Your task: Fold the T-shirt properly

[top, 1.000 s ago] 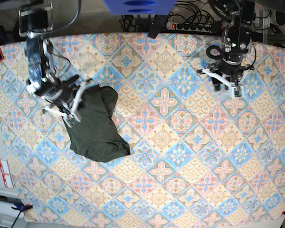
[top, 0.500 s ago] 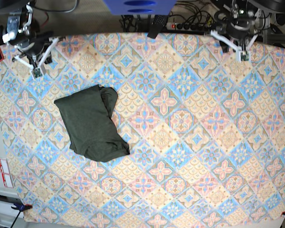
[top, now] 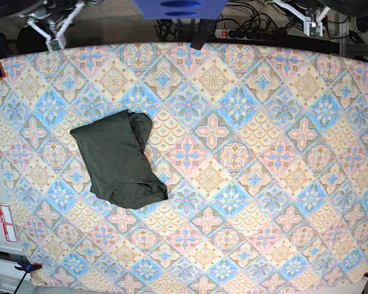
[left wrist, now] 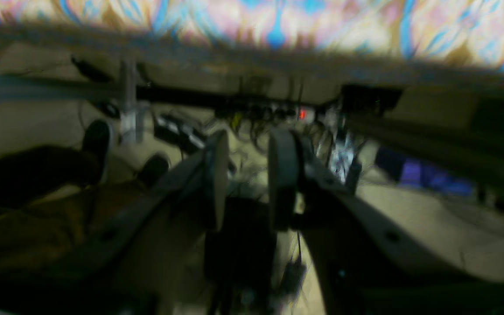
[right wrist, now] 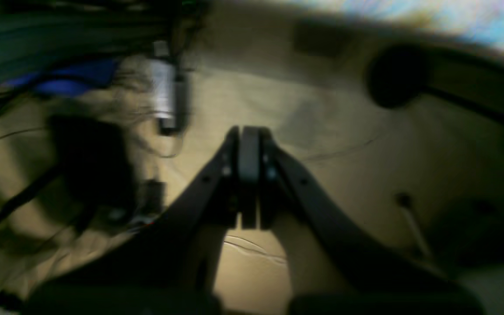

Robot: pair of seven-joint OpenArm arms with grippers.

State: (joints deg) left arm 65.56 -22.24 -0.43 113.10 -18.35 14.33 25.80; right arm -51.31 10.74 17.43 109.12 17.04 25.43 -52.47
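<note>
T-shirt left folded, released on table. Both arms withdrawn to far edge since a second ago. Left gripper slightly parted, empty; right gripper closed, empty. Fold judged complete.

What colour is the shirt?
Dark olive green, plain, no print; T-shirt shows best in the base view.

The T-shirt is a dark heathered olive-green garment, plain and unprinted, of thin soft knit — folded into a compact, roughly rectangular bundle. It lies flat on the patterned surface, at about nine o'clock from the middle of the base view. Its long axis runs tilted, from eleven o'clock down toward five o'clock. The upper left edge is fairly straight; along the right side a rounded fold bulges out — layers overlap there. The lower right corner tapers to a soft point.
</note>
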